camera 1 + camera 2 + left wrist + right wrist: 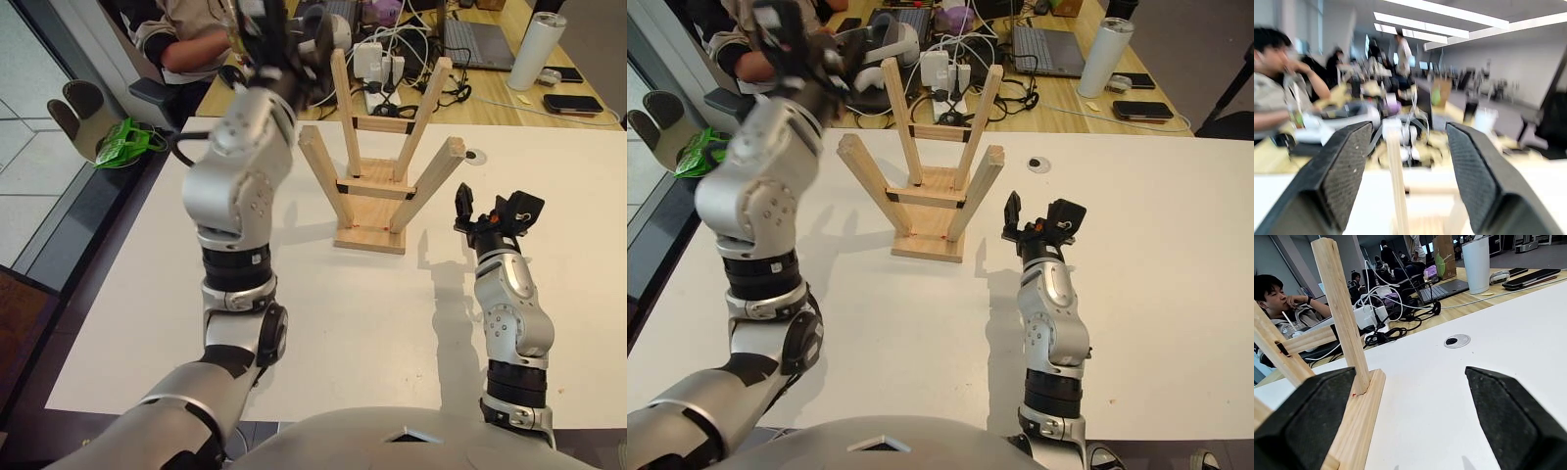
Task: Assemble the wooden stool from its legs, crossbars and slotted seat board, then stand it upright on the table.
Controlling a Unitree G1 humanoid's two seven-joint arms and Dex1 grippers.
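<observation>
The wooden stool [377, 191] stands upside down on the white table [392, 333], seat board [370, 238] flat on the top and legs pointing up, with crossbars between them. My left gripper [279, 39] is held high at the stool's far left, above the leg tops, and is open; in the left wrist view its pads [1342, 171] stand apart with one leg [1397, 186] beyond them. My right gripper [493, 213] hovers low just right of the stool, open and holding nothing. In the right wrist view a leg [1342, 318] and the seat board edge [1359, 426] sit close by.
Behind the table is a wooden desk [490, 98] with cables, a laptop [475, 44], a white tumbler [537, 49] and phones. A cable grommet [477, 155] is set in the table's far right. A green bag [122, 142] lies off the left edge. A person sits at the back left.
</observation>
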